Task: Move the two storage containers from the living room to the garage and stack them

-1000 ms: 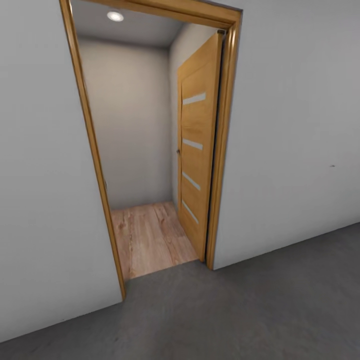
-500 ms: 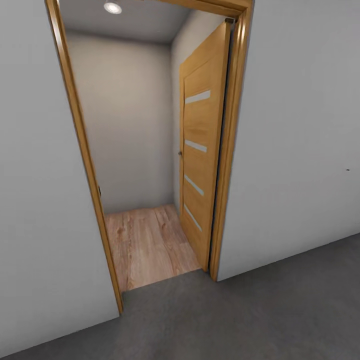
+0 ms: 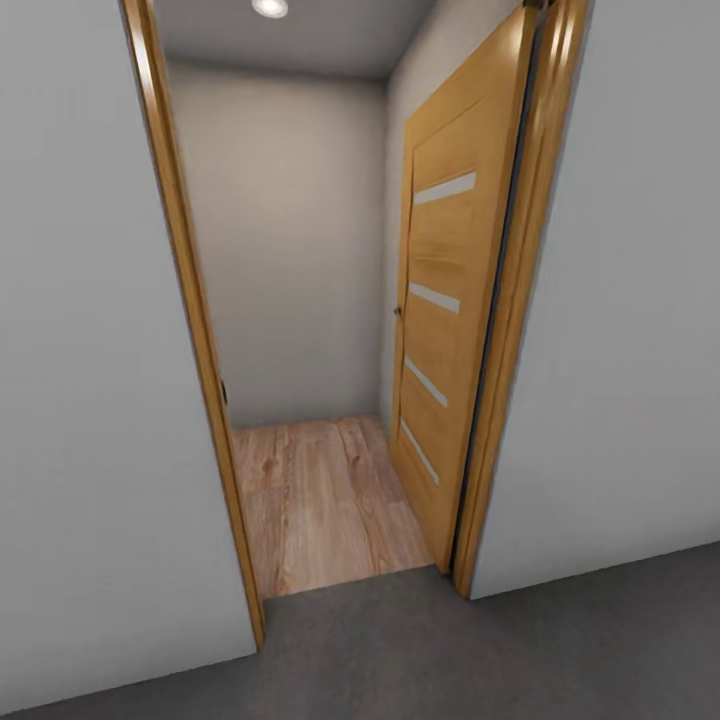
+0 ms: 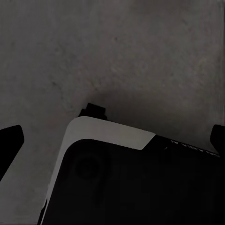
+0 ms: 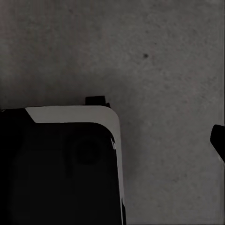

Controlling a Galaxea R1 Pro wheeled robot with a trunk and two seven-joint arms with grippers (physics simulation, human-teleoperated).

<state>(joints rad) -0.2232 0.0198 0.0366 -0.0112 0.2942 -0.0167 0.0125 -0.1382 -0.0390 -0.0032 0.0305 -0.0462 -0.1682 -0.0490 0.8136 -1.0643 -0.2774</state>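
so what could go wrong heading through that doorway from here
The door stands open just inside the right side of the frame, narrowing the gap, so the robot's right side might clip its edge.

The left post is close too, and an off-centre approach could scrape it.

The grey concrete floor meets wood planks at the threshold; any lip there could jolt the wheels.

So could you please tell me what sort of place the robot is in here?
Probably a bare garage or utility room: dark concrete floor, plain grey walls, and a wooden doorway whose open door shows a room with plank flooring.
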